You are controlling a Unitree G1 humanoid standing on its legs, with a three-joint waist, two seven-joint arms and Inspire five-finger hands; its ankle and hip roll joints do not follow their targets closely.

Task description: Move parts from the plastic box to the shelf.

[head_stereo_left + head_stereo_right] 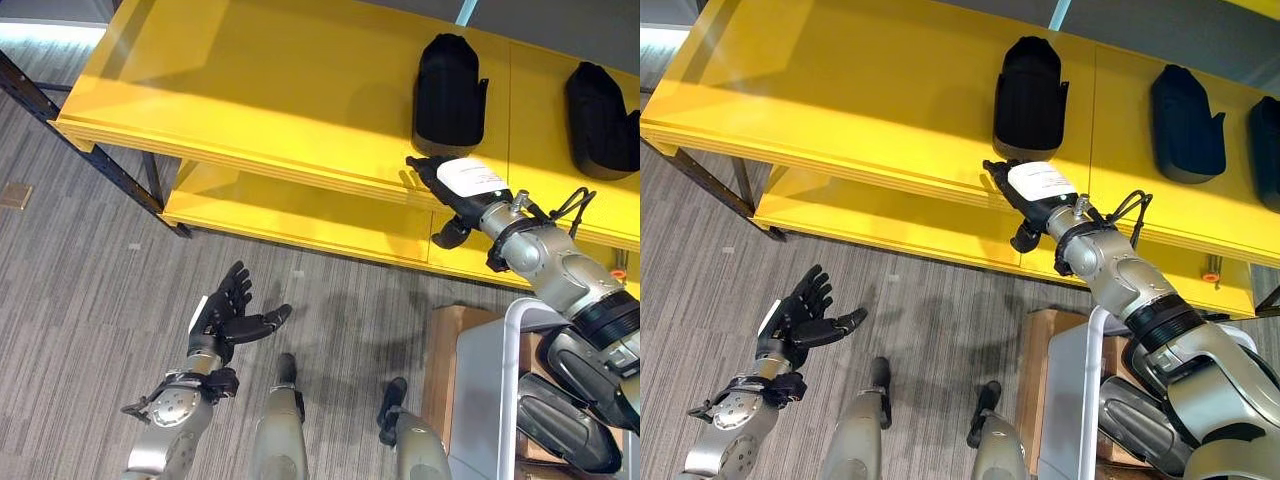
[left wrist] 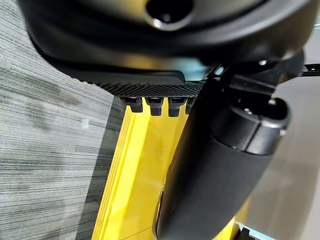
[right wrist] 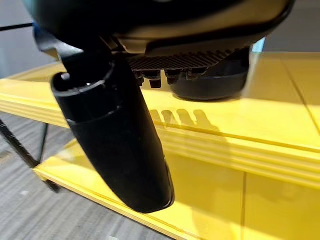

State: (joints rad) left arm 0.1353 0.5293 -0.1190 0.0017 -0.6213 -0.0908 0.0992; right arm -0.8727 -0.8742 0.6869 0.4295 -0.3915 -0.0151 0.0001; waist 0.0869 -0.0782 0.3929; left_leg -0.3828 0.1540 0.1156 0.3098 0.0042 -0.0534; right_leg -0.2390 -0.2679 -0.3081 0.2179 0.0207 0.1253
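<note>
Your yellow shelf (image 1: 280, 90) already carries black parts (image 1: 449, 92), so some placing looks done. The right robot hand (image 1: 452, 185), fingers straight and empty, hovers at its near edge; the left robot hand (image 1: 228, 315) waits open, low.

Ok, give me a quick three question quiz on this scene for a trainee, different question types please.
1. True or false: the robot's right hand is curled round a black moulded part.
2. How many black moulded parts lie on the yellow wooden shelf's top board in the right eye view? A) one B) two C) three
3. Fill in: the left hand hovers open over the grey ____.

Key: 1 false, its fingers are straight at the shelf edge, just short of the nearest part; 2 C; 3 carpet.
</note>
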